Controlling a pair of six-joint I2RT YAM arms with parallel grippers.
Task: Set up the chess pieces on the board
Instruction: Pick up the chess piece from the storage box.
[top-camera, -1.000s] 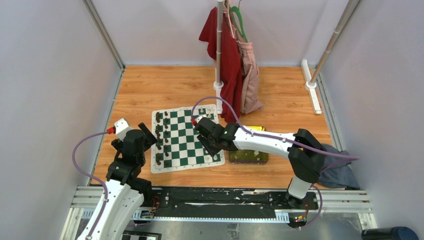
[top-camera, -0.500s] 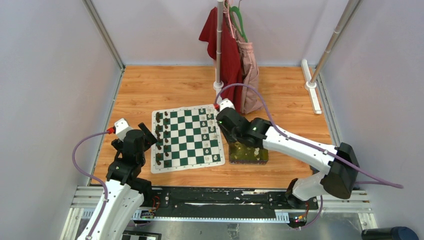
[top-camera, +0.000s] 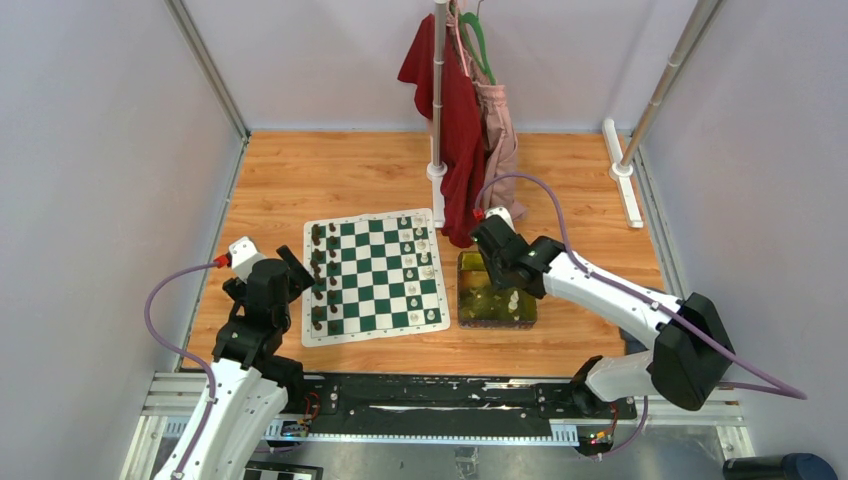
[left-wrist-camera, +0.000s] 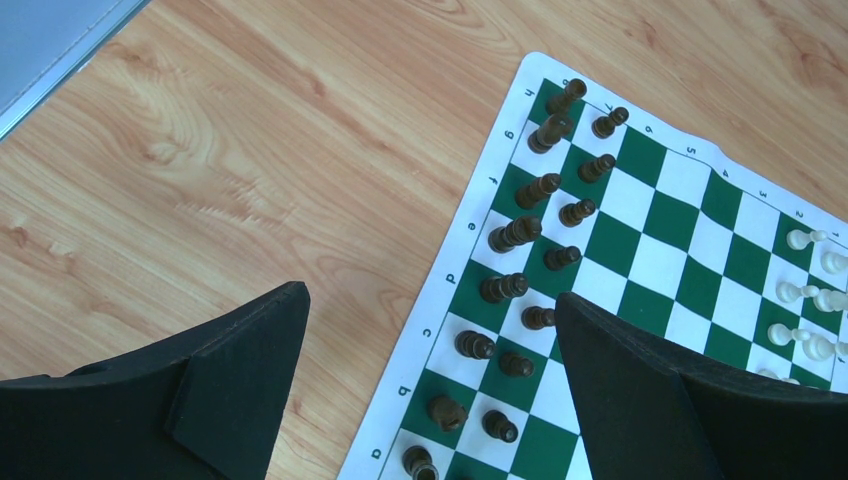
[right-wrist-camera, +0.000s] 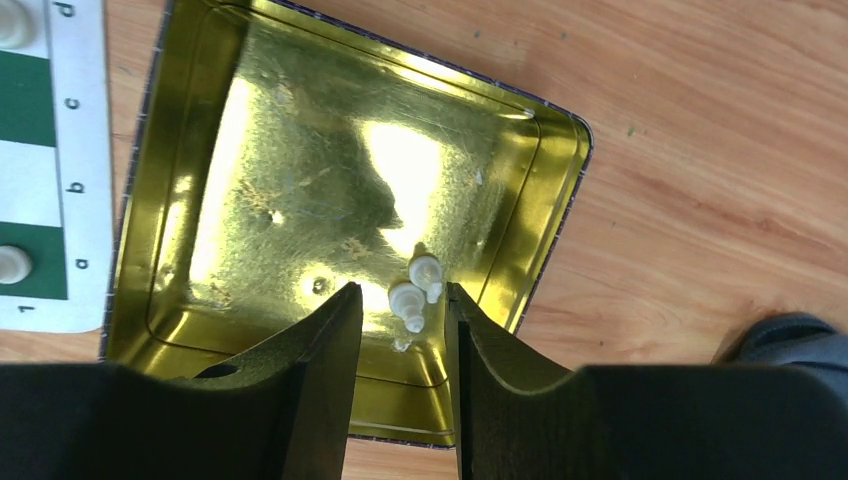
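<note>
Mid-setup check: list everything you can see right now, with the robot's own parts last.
Green-and-white chess mat: one, table centre.
Dark brown chessmen: at least fifteen, mat's left two columns.
Cream-white plastic chessmen: a dozen or so, mat's right side; two more in the tray.
Yellow-green metal tray: one, right of mat.
Red garment, pink garment: one each, hanging by the far pole.
Left tool: open, empty, near mat's left edge.
Right tool: open, above the tray's two pieces.

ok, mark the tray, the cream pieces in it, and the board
tray (right-wrist-camera: 300, 150), right wrist view, bare floor
cream pieces (right-wrist-camera: 405, 297), right wrist view, body of the lower one
board (top-camera: 375, 272), top external view, bare middle square
</note>
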